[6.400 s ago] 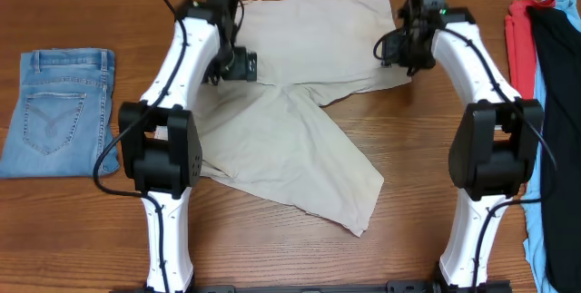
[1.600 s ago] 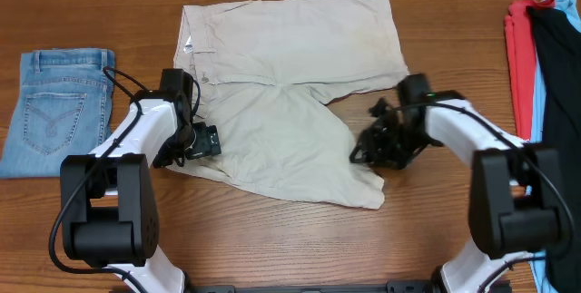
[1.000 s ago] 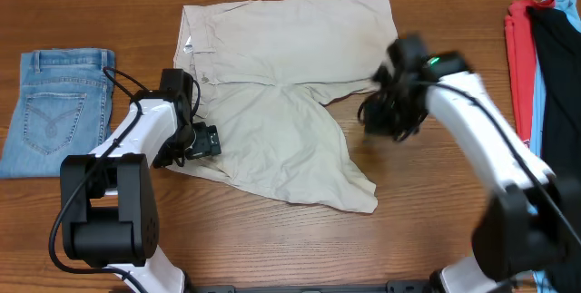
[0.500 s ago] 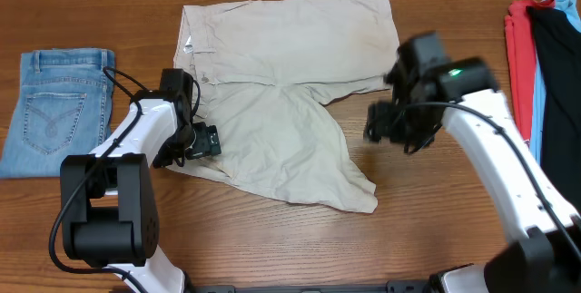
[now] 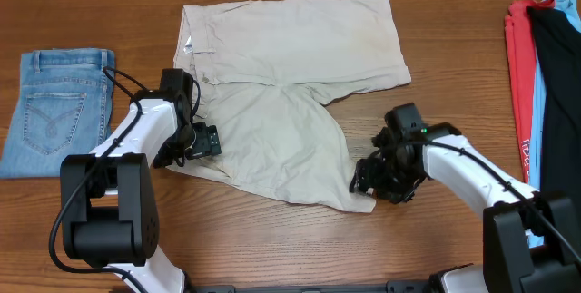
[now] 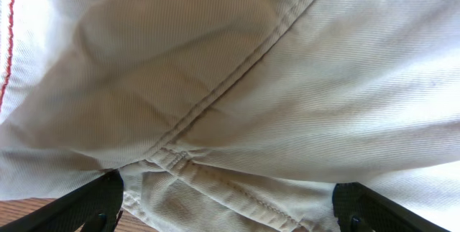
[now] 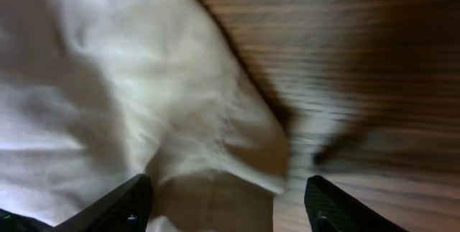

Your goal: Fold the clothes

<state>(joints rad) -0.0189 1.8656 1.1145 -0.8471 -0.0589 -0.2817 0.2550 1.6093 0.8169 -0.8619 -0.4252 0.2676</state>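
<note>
Jeans (image 5: pixel 56 112) left of shorts (image 5: pixel 290 48), overhead only

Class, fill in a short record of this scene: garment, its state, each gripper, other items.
garment: beige shorts
state: spread out, one leg skewed, not yet folded
left gripper: open, at the shorts' left edge
right gripper: open, at the lower leg's corner
other items: folded jeans at left; red, blue and black garments at right

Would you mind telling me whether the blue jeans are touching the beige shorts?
Apart. The overhead view shows bare table between the jeans and shorts.
</note>
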